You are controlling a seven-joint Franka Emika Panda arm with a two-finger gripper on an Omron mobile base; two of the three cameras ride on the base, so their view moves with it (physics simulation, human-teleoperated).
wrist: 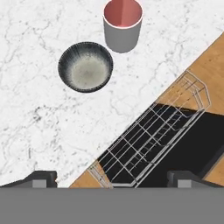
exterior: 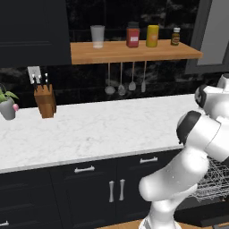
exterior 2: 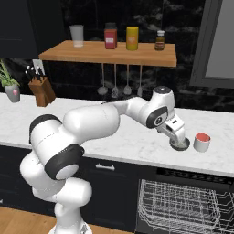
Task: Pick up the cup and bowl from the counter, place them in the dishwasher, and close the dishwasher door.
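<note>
Overhead, gripper point(wrist: 112, 177) open, holding nothing.

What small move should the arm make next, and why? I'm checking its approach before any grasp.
Probably ease the open gripper forward over the bowl and descend. In the hand view its tips hold nothing, bowl and cup stand apart on the counter, and the dishwasher rack is already pulled out.

We see a wooden shelf point(exterior: 134, 52) against the dark marbled wall point(exterior: 85, 85). On the shelf stand a glass tumbler point(exterior: 97, 36), red jar point(exterior: 132, 35), yellow jar point(exterior: 152, 36) and small brown bottle point(exterior: 175, 36); utensils point(exterior: 121, 79) hang beneath it. Wooden floor point(exterior 2: 18, 221) lies well below.
</note>
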